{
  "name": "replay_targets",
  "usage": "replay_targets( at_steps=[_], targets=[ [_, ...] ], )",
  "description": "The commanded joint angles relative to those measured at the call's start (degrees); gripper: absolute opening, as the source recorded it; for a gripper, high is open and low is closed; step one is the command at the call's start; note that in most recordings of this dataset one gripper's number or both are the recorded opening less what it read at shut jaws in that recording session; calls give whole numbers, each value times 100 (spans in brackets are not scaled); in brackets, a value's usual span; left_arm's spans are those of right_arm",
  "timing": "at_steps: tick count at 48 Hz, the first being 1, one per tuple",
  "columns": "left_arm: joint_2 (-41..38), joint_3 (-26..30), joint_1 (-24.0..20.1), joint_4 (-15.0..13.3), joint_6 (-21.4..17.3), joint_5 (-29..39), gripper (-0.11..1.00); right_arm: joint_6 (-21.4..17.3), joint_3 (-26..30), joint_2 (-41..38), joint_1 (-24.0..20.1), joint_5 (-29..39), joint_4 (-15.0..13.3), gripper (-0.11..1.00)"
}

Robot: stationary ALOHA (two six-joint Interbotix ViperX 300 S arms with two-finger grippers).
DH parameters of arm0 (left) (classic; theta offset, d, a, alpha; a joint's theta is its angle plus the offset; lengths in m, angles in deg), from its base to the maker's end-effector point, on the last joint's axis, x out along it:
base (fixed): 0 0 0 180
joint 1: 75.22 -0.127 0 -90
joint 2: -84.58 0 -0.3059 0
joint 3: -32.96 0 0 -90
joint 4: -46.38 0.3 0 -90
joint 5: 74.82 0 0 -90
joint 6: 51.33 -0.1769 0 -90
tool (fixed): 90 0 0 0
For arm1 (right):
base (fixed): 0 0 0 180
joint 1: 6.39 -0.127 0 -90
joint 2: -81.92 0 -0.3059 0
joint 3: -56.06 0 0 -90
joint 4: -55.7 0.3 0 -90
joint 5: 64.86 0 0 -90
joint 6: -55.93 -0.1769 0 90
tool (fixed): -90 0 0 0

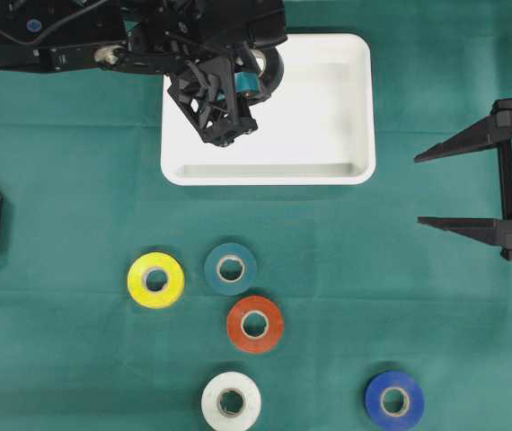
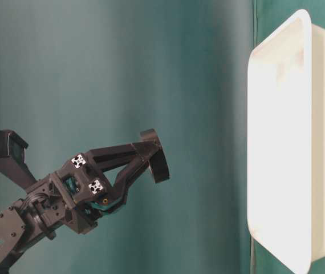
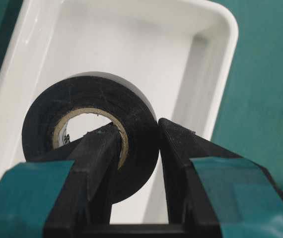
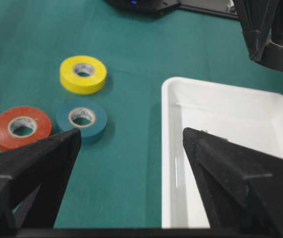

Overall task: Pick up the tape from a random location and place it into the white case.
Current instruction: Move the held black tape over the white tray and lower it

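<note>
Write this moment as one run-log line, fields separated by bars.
left gripper: shut on black tape | position: above white case | right gripper: open, holding nothing | tape not yet released

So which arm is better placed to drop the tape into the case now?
Left. Its gripper is shut on the black tape, held over the white case. The right gripper sits open and empty, off to the case's side.
</note>
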Motion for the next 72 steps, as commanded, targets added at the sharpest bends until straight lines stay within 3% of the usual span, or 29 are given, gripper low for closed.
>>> replay_targets(
  at_steps=[1,18,39,52,72],
  targets=[
    [79,158,-18,9,-9,-53,21,-9,158,-18,9,-18,-9,90],
    [-343,62,-70,9,0,-352,21,-9,158,-26,9,-18,-9,90],
    [-1266,-246,-220,-26,26,-1301,21,-9,149,-44,9,9,-9,90],
    [-1811,-185,-229,-35,26,-1389,21,0,149,-70,9,9,-9,90],
    [-1863,-158,-264,-53,62,-1371,20,-9,158,-79,9,-9,-9,90]
  ],
)
